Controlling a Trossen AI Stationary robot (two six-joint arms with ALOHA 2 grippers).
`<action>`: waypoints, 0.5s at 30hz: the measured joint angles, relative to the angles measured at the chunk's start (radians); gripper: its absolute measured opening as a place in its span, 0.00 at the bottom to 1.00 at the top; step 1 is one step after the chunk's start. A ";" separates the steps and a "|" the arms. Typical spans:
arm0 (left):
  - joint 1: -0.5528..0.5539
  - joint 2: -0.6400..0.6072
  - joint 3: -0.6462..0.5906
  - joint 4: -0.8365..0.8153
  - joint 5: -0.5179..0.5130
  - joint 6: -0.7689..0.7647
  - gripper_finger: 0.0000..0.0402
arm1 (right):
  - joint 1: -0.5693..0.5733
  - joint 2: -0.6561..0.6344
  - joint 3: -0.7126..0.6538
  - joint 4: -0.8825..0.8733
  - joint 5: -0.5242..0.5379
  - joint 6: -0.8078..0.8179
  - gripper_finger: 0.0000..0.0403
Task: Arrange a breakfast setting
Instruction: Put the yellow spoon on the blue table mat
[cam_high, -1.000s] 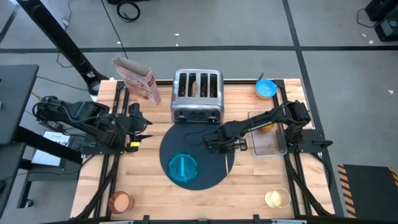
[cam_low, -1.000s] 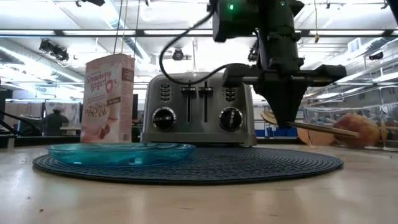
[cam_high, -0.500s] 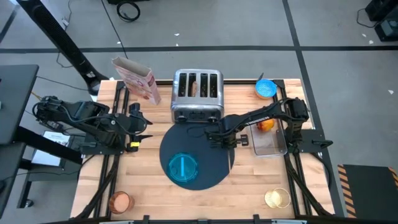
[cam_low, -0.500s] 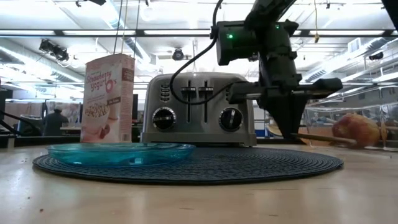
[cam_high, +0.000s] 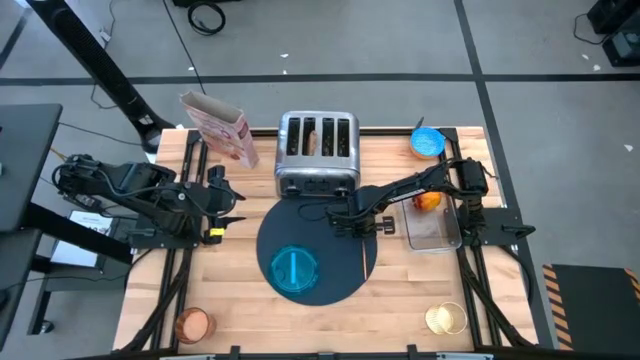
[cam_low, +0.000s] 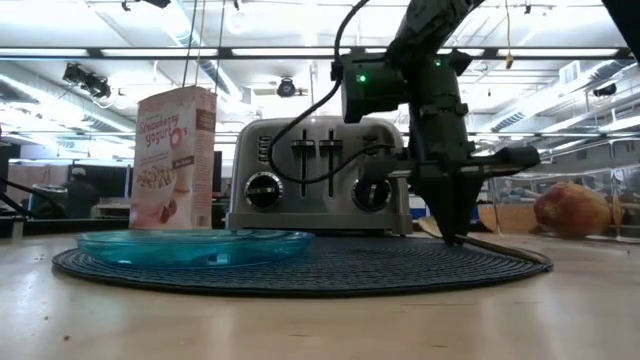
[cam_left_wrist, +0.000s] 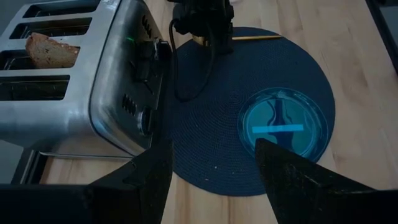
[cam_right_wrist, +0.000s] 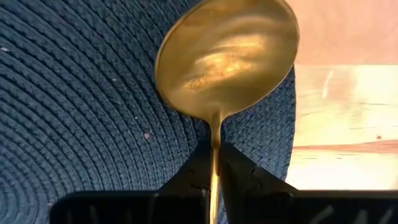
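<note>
My right gripper (cam_high: 352, 224) hangs over the right part of the dark navy mat (cam_high: 318, 250), pointing down and shut on the gold spoon (cam_right_wrist: 227, 56). The spoon's handle (cam_high: 363, 258) runs toward the near edge, low along the mat (cam_low: 300, 262). The teal plate (cam_high: 293, 268) lies on the mat's near part. My left gripper (cam_left_wrist: 214, 186) waits open at the table's left, facing the toaster. The toast slice (cam_left_wrist: 53, 50) stands in a toaster slot. The blue bowl (cam_high: 427, 143) is far right, the red-orange fruit (cam_high: 428, 200) right, and the copper cup (cam_high: 194, 325) near left. My right gripper pinches the spoon's thin handle just behind the bowl (cam_right_wrist: 214, 134) between its two fingers (cam_right_wrist: 186, 180). The fingers come from above, pointing down, and lie across the handle. The spoon lies nearly level, its bowl face up over the mat's edge, and its handle (cam_low: 500, 245) at the mat's surface.
The chrome toaster (cam_high: 317, 152) stands just behind the mat, with the pink cereal box (cam_high: 220, 128) to its left. A clear tray (cam_high: 432, 228) sits right of the mat with the fruit at its far end. A yellowish glass (cam_high: 445, 318) stands near right.
My right gripper has come down toward the mat with the spoon, drifting a little toward the toaster. The spoon, earlier slanting clear above the mat, now sits low at the mat's surface. The fingers have stayed shut on it.
</note>
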 joint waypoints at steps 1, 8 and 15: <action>0.000 0.000 0.000 0.000 0.000 -0.002 0.58 | 0.000 0.000 0.000 -0.003 0.000 0.004 0.04; 0.000 0.000 0.000 0.003 0.000 -0.003 0.58 | -0.006 0.001 0.000 -0.009 0.000 0.005 0.06; 0.000 0.000 0.000 0.005 0.000 -0.026 0.58 | -0.008 0.001 -0.001 -0.007 0.007 -0.006 0.13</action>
